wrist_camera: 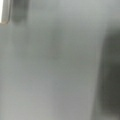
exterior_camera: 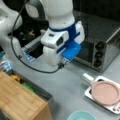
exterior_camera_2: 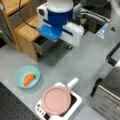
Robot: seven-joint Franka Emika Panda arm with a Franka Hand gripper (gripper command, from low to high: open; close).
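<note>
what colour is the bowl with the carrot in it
Light teal bowl, seen best in a front view.

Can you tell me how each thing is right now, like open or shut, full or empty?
Claw: fingers open below the arm's wrist.
Drawer: pulled open under the wooden shelf.
Teal bowl: holds a carrot.
Pink pan: empty, sitting on the small white stove.
Toaster oven: door shut.
</note>
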